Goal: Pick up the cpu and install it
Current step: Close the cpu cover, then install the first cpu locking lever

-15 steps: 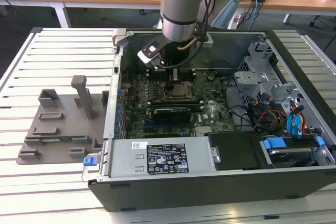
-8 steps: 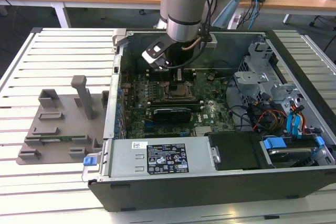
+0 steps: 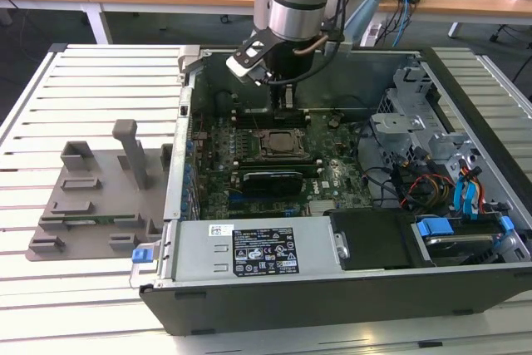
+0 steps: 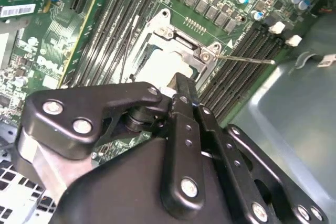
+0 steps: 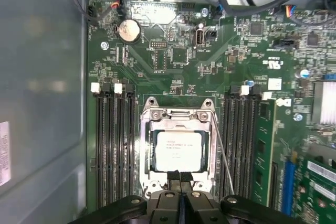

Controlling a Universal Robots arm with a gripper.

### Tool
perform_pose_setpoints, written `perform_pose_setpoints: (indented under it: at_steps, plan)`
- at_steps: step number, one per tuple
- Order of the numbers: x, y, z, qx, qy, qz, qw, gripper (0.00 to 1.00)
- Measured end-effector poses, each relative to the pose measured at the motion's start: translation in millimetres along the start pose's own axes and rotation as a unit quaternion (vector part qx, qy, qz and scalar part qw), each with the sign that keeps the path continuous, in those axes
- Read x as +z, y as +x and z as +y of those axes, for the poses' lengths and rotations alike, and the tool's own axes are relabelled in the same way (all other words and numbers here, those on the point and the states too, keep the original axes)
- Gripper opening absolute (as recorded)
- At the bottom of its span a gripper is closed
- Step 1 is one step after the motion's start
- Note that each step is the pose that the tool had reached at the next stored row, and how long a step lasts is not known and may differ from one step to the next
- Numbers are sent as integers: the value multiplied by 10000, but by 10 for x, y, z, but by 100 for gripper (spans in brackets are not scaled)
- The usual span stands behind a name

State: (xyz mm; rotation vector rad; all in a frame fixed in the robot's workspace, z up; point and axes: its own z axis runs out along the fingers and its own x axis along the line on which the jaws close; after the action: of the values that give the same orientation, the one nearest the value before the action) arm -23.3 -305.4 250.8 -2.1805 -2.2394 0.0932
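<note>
First wrist view, cpu [image 5: 179, 151]: flat silver-grey square with a pale rim, seated inside the socket frame [image 5: 178, 115], just beyond the fingertips.
First wrist view, gripper [image 5: 180, 178]: black metal fingers pressed together, tips side by side with only a thin seam between, holding nothing, at the frame's near edge, apparently just short of the chip.
Second wrist view, gripper [image 4: 181, 85]: matte black linkage with bright screw heads, narrow tip above the socket; cpu [image 4: 157, 66] seen as a pale patch beside it, probably not touched, though the angle is poor.
Socket frame: dull stamped metal, rectangular, hinged, with a thin wire lever [image 5: 223, 153] along one side.
Motherboard [image 5: 178, 51]: green, densely printed, round coin cell [image 5: 129, 31], long black memory slots [image 5: 113, 145] on both sides of the socket.
Exterior view, arm [image 3: 295, 6]: grey cylinder reaching down into the open computer case [image 3: 332, 293], gripper [image 3: 285, 101] over the socket.
Exterior view, fixture plate [image 3: 96, 205]: grey plastic blocks on the slatted table [image 3: 91, 72], toward the exterior view's left.
</note>
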Motion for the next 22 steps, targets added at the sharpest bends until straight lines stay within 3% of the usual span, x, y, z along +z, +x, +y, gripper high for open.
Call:
perform_pose_setpoints:
  at_steps: [10,14,16,17,19,21,22]
  plan:
    - [-20,-1,-1,-16,0,-1,10000,11]
    - [-20,-1,-1,-384,-12,-21,9993,11]
    - [-19,-1,-1,-590,-18,-32,9983,11]
    - [-19,-1,-1,-790,-24,-42,9969,11]
    - [-19,-1,-1,-1396,-43,-74,9902,11]
    - [-19,-1,-1,-1674,-52,-89,9858,11]
    - [-19,-1,-1,-1765,-55,-94,9842,11]
